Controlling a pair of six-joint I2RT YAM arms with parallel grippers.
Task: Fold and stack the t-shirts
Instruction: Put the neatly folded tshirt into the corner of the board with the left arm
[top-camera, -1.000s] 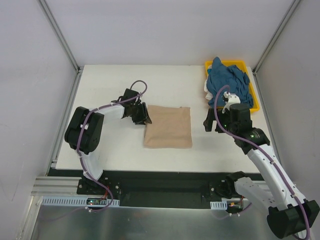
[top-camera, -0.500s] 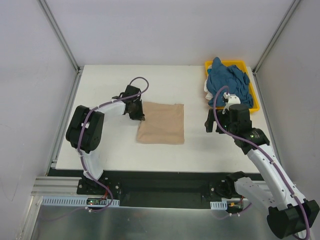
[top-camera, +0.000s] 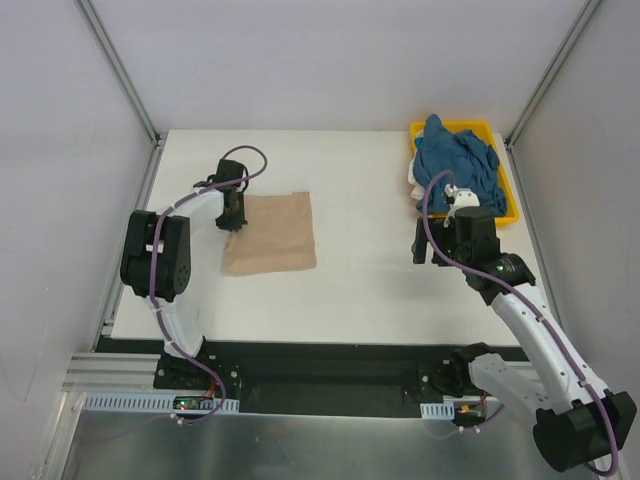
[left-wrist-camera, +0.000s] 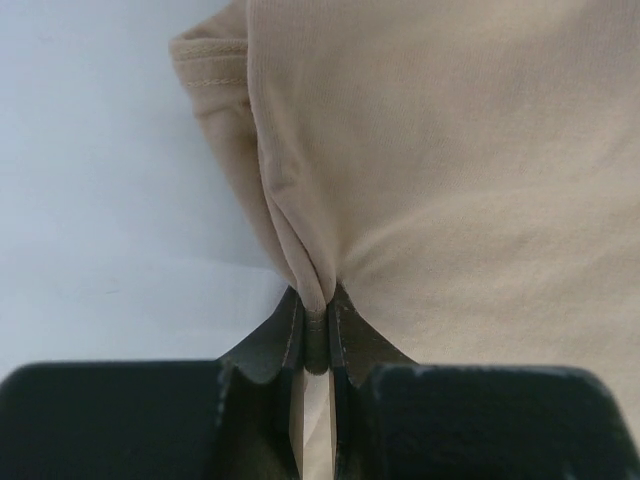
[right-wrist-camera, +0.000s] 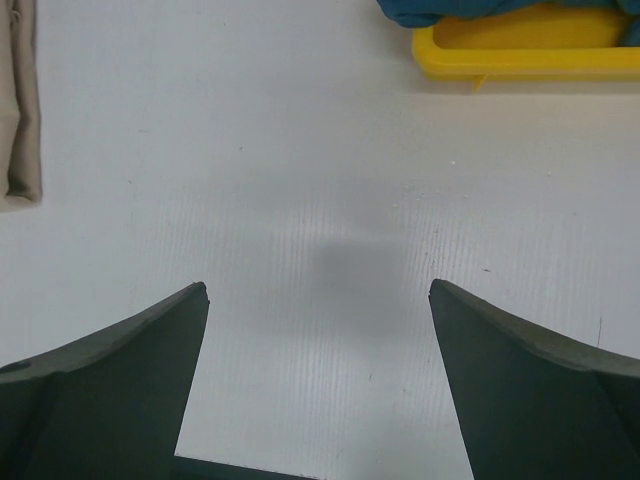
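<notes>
Pinching edge of folded tan t-shirt (top-camera: 272, 233), left claw (left-wrist-camera: 316, 330); right claw (right-wrist-camera: 318, 288) agape over table (top-camera: 370, 290), near yellow tray (right-wrist-camera: 520, 62)

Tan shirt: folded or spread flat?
Folded. The tan shirt lies as a compact rectangle on the table, with stacked layers showing at its edge. The left hand is shut on one edge.

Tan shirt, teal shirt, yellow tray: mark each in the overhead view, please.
tan shirt (top-camera: 275, 235), top view, middle of folded panel
teal shirt (top-camera: 455, 165), top view, centre of crumpled heap
yellow tray (top-camera: 472, 125), top view, bare far rim
</notes>
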